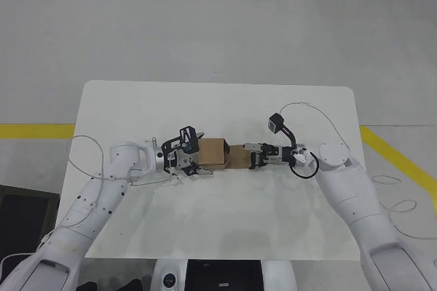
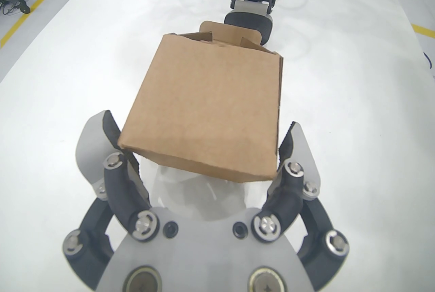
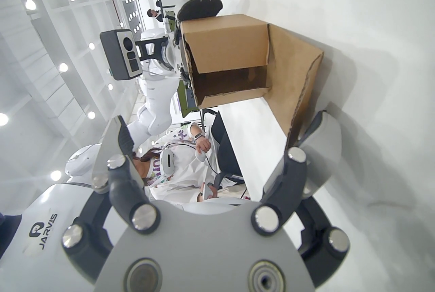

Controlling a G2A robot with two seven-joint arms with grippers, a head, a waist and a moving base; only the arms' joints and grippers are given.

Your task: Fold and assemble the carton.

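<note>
the brown corrugated carton (image 2: 210,96) is on its side above the middle of the white table (image 1: 226,218), between my two grippers. my left gripper (image 2: 200,140) is wide open around the end of the carton nearest my left wrist, with one dark pad against each side of that end, and the box body runs straight away from the wrist. from above, this gripper sits right at the carton's end, touching it.

the opposite end of the carton is open and faces my right arm. through my right wrist camera the inside looks hollow and shadowed. one long flap (image 3: 292,83) sticks out from that open end and reaches through the air toward my right gripper (image 3: 217,123).

my right gripper is spread wide and grips nothing. it is turned on its side, so one finger (image 3: 324,137) is lower, but still well above the table, and the other finger is up in the air, well apart from the cardboard. the tip of the flap meets the inner side of the lower finger. i cannot tell whether that finger is pressing the flap or only touching it.
</note>
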